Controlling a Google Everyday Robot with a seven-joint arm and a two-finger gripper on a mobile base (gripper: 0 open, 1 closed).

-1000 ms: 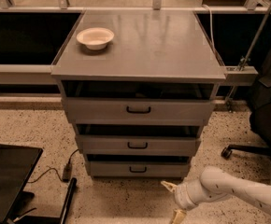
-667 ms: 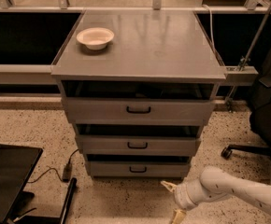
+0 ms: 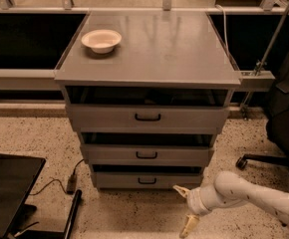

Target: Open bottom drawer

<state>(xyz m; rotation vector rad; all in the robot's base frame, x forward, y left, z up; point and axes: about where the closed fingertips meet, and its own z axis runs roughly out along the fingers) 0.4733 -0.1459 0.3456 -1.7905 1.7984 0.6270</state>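
The bottom drawer (image 3: 147, 179) is grey metal with a flat front and a small black loop handle (image 3: 146, 181). It is the lowest of three drawers in the grey cabinet and sits pushed in. My gripper (image 3: 184, 208) hangs low over the floor, in front of and to the right of the drawer, apart from its front. Its two pale fingers are spread open, one fingertip (image 3: 179, 189) near the drawer's lower right corner and the other (image 3: 188, 226) lower down. It holds nothing.
A white bowl (image 3: 101, 40) stands on the cabinet top (image 3: 184, 49) at the left. The middle drawer (image 3: 147, 154) and top drawer (image 3: 147, 117) are above. A black case (image 3: 7, 188) and cable (image 3: 60, 183) lie on the floor left. An office chair base (image 3: 264, 161) is right.
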